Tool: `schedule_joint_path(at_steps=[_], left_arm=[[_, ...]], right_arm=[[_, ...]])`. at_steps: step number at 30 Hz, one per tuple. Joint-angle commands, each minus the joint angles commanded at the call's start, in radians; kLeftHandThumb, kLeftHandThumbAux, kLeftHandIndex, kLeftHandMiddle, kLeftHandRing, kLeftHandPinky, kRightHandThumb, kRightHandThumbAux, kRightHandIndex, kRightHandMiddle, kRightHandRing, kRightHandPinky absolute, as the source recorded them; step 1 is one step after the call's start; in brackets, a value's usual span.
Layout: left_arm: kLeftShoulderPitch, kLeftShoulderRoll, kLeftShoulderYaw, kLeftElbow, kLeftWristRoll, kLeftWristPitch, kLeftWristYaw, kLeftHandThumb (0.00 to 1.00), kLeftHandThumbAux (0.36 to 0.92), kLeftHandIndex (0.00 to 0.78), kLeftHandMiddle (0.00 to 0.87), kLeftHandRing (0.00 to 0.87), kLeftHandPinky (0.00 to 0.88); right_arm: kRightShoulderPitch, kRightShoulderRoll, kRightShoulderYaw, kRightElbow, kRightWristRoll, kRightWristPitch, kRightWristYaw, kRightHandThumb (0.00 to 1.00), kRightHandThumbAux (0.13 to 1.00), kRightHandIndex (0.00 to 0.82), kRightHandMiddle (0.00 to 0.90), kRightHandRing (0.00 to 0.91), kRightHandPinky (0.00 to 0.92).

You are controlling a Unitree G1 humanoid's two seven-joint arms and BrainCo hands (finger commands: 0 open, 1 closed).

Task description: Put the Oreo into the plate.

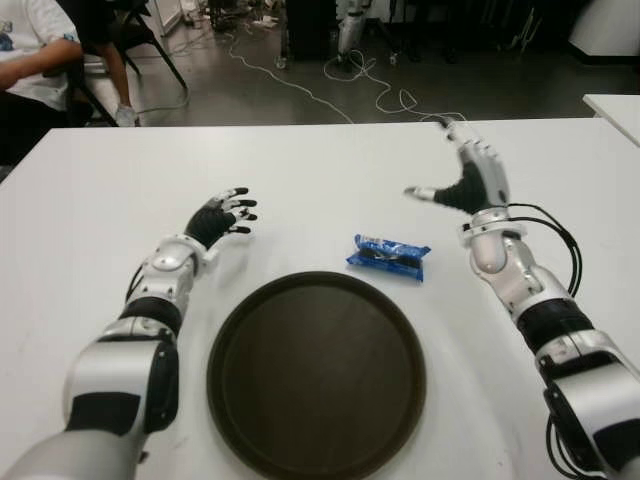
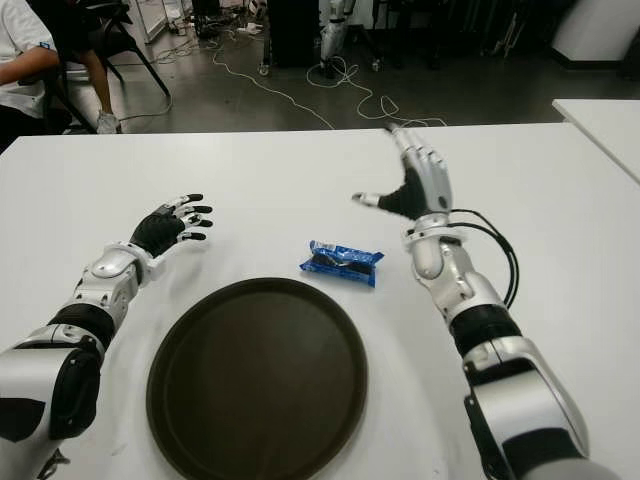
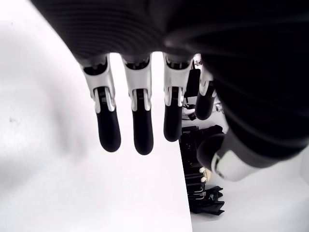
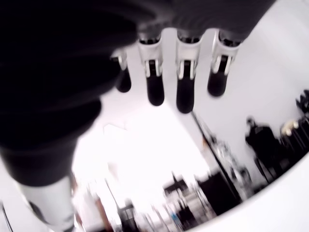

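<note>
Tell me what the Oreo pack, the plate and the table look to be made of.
Oreo pack: thin plastic film, blue and glossy, with crimped ends and creases. Plate: probably moulded plastic, dark brown, dull sheen, raised rim; coated metal cannot be ruled out. Table: smooth white top, likely laminate, matte with soft glare. Both hands are open, holding nothing.

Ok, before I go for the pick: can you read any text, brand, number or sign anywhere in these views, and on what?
Blue snack packet on the white table, beside the dark plate: white marks on the wrapper, too blurred to read.
Person's white shirt, far left: a blue mark, too small to read.
Left hand and right hand, both open: no lettering.
Nothing legible elsewhere.
</note>
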Motion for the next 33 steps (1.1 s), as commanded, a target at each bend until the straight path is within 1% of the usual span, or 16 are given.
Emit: schedule_joint_path(at_steps=[2, 4, 9, 11, 12, 16, 20, 24, 28, 33], left_arm=[[0.0, 0.0, -0.001, 0.0, 0.001, -0.001, -0.003, 0.0, 0.627, 0.154, 0.229, 0.267, 0.315], [0.0, -0.001, -0.001, 0.001, 0.001, 0.0, -0.004, 0.0, 0.625, 0.153, 0.227, 0.265, 0.313], [0.0, -0.001, -0.003, 0.001, 0.003, 0.0, 0.0, 0.0, 0.631, 0.147, 0.219, 0.262, 0.314], [0.0, -0.001, -0.005, 0.001, 0.005, -0.002, 0.002, 0.0, 0.635, 0.147, 0.218, 0.262, 0.317], [0.0, -0.001, -0.006, 0.001, 0.005, -0.003, 0.002, 0.0, 0.636, 0.147, 0.218, 0.262, 0.318], [0.0, -0.001, -0.006, 0.001, 0.006, -0.005, 0.003, 0.0, 0.633, 0.148, 0.22, 0.265, 0.322], [0.0, -0.001, -0.007, 0.001, 0.006, -0.006, 0.006, 0.0, 0.63, 0.145, 0.22, 0.266, 0.326], [0.001, -0.001, -0.008, 0.001, 0.006, -0.006, 0.008, 0.0, 0.642, 0.14, 0.219, 0.265, 0.323], [0.001, -0.001, -0.009, 0.0, 0.007, -0.008, 0.01, 0.0, 0.64, 0.144, 0.222, 0.265, 0.319], [0.0, 0.0, -0.009, 0.0, 0.006, -0.005, 0.009, 0.0, 0.652, 0.149, 0.221, 0.261, 0.307]], right_arm=[[0.001, -0.017, 0.025, -0.024, -0.021, 0.03, 0.076, 0.0, 0.756, 0.117, 0.167, 0.163, 0.115], [0.005, -0.028, 0.048, -0.052, -0.031, 0.042, 0.151, 0.0, 0.756, 0.112, 0.161, 0.156, 0.11], [0.007, -0.049, 0.091, -0.109, -0.038, 0.078, 0.321, 0.0, 0.762, 0.111, 0.155, 0.151, 0.114], [-0.007, -0.042, 0.114, -0.098, -0.046, 0.102, 0.382, 0.0, 0.763, 0.118, 0.157, 0.154, 0.121], [-0.022, -0.033, 0.128, -0.068, -0.052, 0.107, 0.399, 0.0, 0.764, 0.12, 0.158, 0.155, 0.123], [-0.048, -0.021, 0.147, -0.013, -0.06, 0.111, 0.421, 0.0, 0.77, 0.13, 0.159, 0.157, 0.128], [-0.053, -0.023, 0.157, -0.006, -0.064, 0.116, 0.433, 0.0, 0.771, 0.138, 0.16, 0.157, 0.132], [-0.057, -0.022, 0.166, -0.003, -0.065, 0.122, 0.44, 0.0, 0.778, 0.141, 0.163, 0.156, 0.126], [-0.067, -0.021, 0.186, 0.017, -0.071, 0.111, 0.451, 0.0, 0.784, 0.14, 0.161, 0.152, 0.114], [-0.072, -0.022, 0.199, 0.032, -0.066, 0.095, 0.456, 0.0, 0.786, 0.145, 0.163, 0.148, 0.115]])
